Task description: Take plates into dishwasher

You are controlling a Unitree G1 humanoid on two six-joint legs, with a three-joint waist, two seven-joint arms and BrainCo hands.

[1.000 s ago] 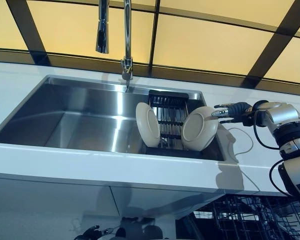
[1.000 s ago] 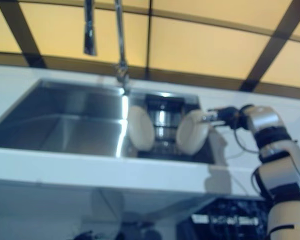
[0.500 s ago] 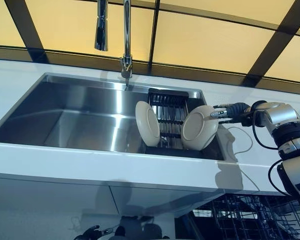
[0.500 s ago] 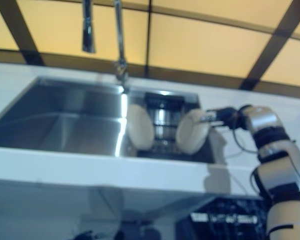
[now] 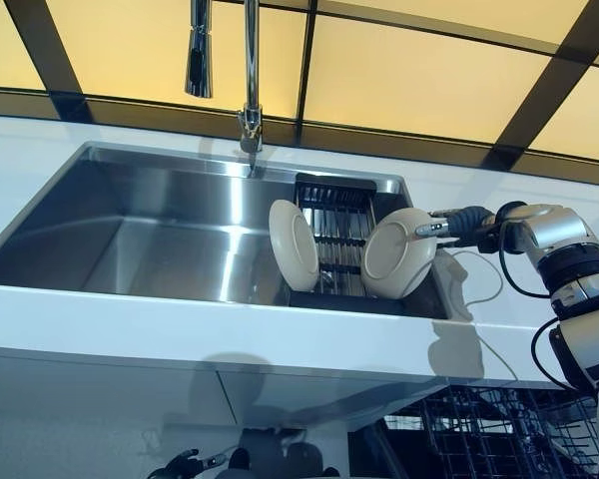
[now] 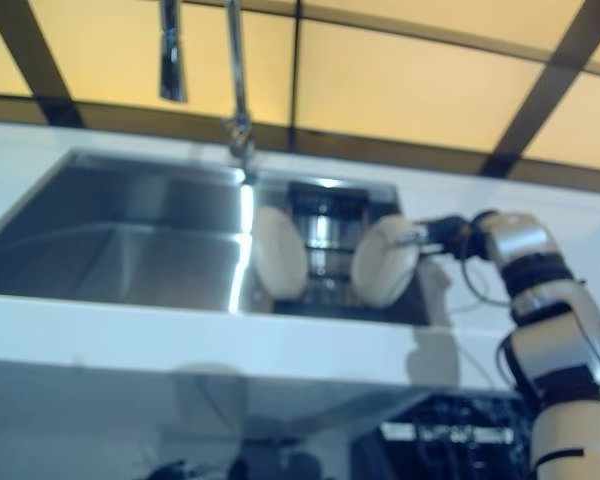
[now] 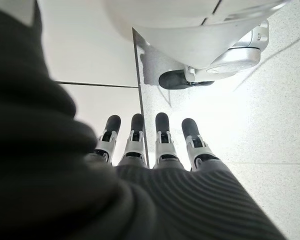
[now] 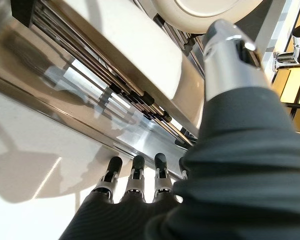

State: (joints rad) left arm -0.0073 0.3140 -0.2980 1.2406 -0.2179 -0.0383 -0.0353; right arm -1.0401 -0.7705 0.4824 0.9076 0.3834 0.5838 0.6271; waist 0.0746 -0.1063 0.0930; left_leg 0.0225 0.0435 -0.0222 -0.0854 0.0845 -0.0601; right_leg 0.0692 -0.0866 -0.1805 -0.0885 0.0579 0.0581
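I have the right hand (image 5: 451,226) reaching in from the right of the frame toward the nearer of two cream plates, the right plate (image 5: 397,254), which stands on edge in the black dish rack (image 5: 334,215) at the right end of the steel sink (image 5: 160,235). The left plate (image 5: 294,244) leans at the rack's other side, apart from the first. To do this step well, I judge I should get the thumb on the plate's face and the fingers behind its rim before I lift, then draw it straight up out of the rack's bars so it does not catch or knock its neighbour. The dishwasher basket (image 5: 499,429) waits at the lower right, below the white worktop (image 5: 230,324).

In the right wrist view the fingers (image 8: 134,175) lie straight over the sink's edge and the thumb points at the plate's rim; the hand is released and holds nothing yet. Whether the thumb touches the rim I cannot tell. The left hand (image 7: 150,145) hangs low over the floor, fingers straight, empty.
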